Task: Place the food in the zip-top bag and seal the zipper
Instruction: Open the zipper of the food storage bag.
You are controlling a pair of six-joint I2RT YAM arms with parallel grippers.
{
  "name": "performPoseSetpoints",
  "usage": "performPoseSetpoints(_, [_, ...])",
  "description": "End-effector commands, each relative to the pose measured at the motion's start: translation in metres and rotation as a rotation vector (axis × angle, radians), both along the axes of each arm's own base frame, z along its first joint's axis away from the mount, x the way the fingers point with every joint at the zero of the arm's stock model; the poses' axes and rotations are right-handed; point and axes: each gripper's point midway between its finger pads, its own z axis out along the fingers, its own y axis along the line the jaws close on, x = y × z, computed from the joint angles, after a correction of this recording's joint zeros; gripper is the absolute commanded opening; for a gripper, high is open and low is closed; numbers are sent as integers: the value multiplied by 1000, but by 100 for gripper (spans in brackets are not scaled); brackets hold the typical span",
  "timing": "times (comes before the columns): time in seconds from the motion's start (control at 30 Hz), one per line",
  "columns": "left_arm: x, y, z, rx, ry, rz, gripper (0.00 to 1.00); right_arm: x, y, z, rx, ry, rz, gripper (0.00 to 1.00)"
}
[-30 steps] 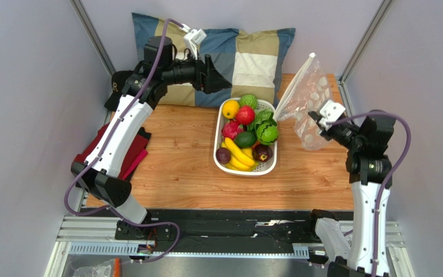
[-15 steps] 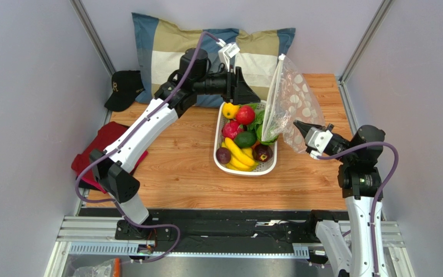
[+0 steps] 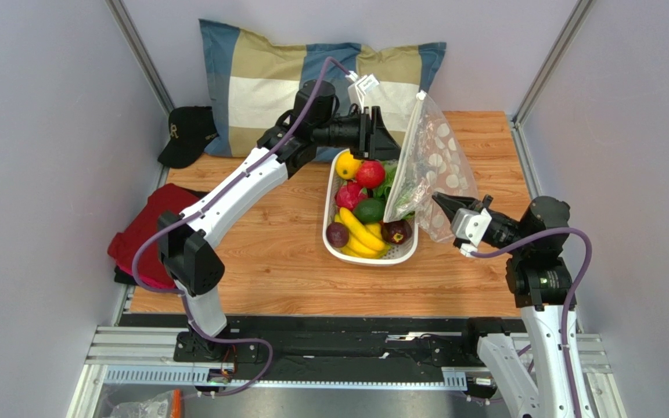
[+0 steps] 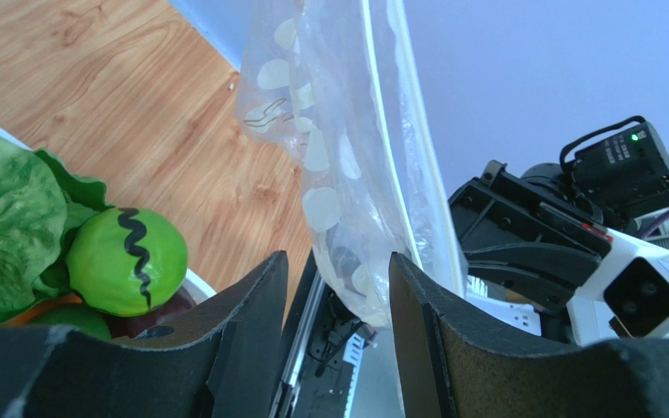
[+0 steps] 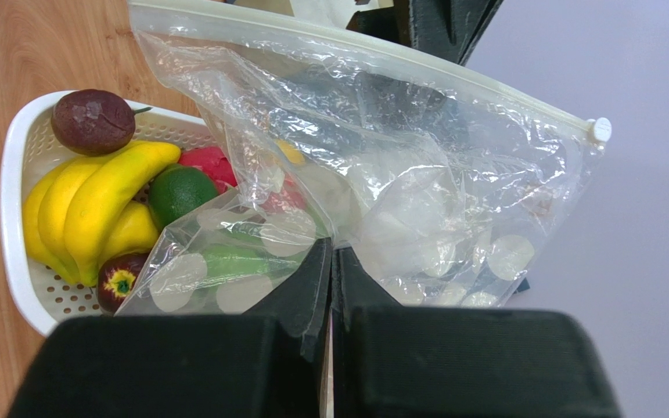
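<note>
1. The right gripper point(image 5: 329, 257) has its fingers pressed together on the spotted lower film of the bag point(image 3: 430, 165). That pinch holds the bag up on edge over the right side of the basket point(image 3: 327, 200), clear of the table point(image 3: 268, 252).
2. The left gripper point(image 4: 338, 270) is at the bag's upper rim with its fingers spread. The film hangs in the gap between them and they have not clamped it yet.
3. The bag looks thin, limp and slick, so I expect it to sag and twist from 1 pinch.
4. The zipper point(image 5: 373, 66) is the stiffest part and the best place to hold. Taking only 1 lip of it, near the middle, should let the mouth pull open.
5. The bag looks empty. The apple point(image 3: 370, 173), lemon point(image 3: 348, 165), lettuce point(image 4: 6, 209) and striped green fruit point(image 4: 127, 261) all lie in the basket.
6. These look like light, hard, smooth plastic. The round ones may roll or squirt out of a grip, so squeeze them across the middle. The crinkled lettuce should be easier to hold.
</note>
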Motion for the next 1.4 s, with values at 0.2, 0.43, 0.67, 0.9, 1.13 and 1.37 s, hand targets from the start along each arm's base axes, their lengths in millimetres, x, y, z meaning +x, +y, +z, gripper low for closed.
performPoseSetpoints(0.2, [8, 33, 25, -88, 3, 61, 57, 0, -1, -3, -27, -25, -3, 0])
performPoseSetpoints(0.43, [10, 43, 39, -144, 7, 77, 60, 1, 2, -6, -30, -18, 16, 0])
performPoseSetpoints(0.67, [-7, 23, 42, -147, 6, 6, 59, 2, 3, -7, -33, -15, 24, 0])
performPoseSetpoints(0.9, [-11, 13, 23, -101, 43, 0, 52, 1, 3, -5, -32, -22, 26, 0])
performPoseSetpoints(1.13, [-8, 8, 19, -127, 72, -6, 41, -2, 4, -4, -14, -24, 31, 0])
performPoseSetpoints(1.37, [0, 4, 10, -104, 80, 0, 29, -3, 6, 4, 4, -48, 46, 0])
